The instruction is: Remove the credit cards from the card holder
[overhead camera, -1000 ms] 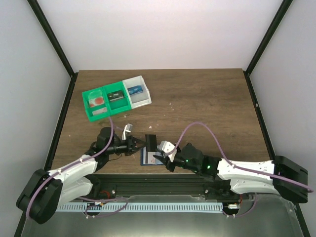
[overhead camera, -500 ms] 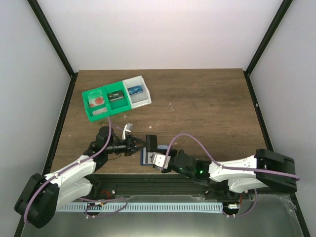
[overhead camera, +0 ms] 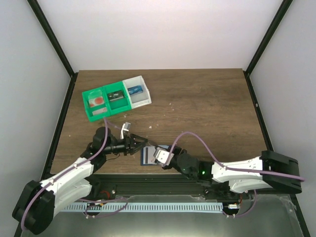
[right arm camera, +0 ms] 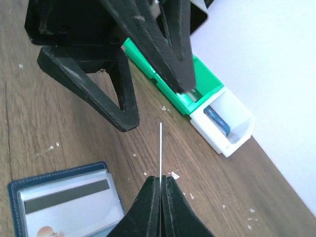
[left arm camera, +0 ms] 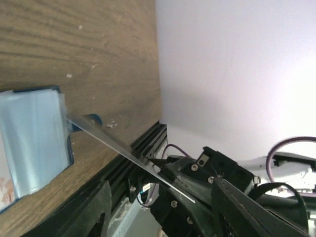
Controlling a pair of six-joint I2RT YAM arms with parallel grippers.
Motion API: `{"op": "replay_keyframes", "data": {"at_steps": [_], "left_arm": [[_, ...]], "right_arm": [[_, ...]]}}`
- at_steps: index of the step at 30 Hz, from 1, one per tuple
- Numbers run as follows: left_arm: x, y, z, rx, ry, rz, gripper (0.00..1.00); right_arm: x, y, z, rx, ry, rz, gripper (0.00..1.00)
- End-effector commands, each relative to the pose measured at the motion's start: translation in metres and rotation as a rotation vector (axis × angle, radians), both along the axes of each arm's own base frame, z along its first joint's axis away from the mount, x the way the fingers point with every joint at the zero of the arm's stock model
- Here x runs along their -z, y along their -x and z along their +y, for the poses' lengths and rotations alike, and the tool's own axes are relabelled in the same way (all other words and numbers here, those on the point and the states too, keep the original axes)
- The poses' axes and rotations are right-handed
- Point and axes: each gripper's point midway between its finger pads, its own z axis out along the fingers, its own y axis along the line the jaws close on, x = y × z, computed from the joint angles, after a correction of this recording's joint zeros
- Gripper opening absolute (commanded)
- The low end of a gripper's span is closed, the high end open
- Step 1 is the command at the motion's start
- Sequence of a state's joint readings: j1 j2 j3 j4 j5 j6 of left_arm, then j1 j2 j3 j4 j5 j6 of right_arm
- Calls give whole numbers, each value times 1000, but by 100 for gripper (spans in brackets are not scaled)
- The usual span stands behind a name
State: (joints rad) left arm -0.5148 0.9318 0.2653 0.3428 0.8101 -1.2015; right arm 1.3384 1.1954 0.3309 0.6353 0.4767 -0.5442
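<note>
A robot lab cell: white panels (overhead camera: 158,29) and black posts (overhead camera: 52,37) enclose a desk (overhead camera: 207,103), arms (overhead camera: 69,174) bolted at its near edge.

The card holder (left arm camera: 32,138) is pale blue with dark navy edging. The pocketed credit card (right arm camera: 74,212) is grey-white with a dark grey stripe and an orange-red mark. The edge-on credit card (right arm camera: 161,148) shows as a thin white line. The table (overhead camera: 207,103) is dark brown wood grain flecked with pale specks. The tray (overhead camera: 98,117) is green with one white compartment.
</note>
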Motion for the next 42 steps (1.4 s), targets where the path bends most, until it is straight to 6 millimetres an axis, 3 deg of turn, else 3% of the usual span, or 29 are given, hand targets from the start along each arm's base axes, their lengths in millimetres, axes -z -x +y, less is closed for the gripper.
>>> {"op": "replay_keyframes", "data": {"at_steps": [1,6,11,17,21,31,42], "left_arm": [[-35,-6,2,-25,35,-164,61],[-56,-10,6,-49,12,-302,66],[-69,-7,9,-53,17,-401,77],[-75,-3,14,-56,-5,-459,79],[-75,-2,17,-67,-21,-474,78],[-93,12,12,-30,175,-458,67],[-91,21,5,35,255,-402,49]], "right_arm": [[-23,-4,-5,104,-208,246,1],[-36,10,4,123,-427,627,1],[-50,15,2,159,-641,881,0],[-66,-3,-21,236,-832,1019,0],[-80,-6,-40,217,-987,1063,0],[-116,9,-64,6,-1295,1206,1],[-114,12,-46,-42,-1321,1308,0]]}}
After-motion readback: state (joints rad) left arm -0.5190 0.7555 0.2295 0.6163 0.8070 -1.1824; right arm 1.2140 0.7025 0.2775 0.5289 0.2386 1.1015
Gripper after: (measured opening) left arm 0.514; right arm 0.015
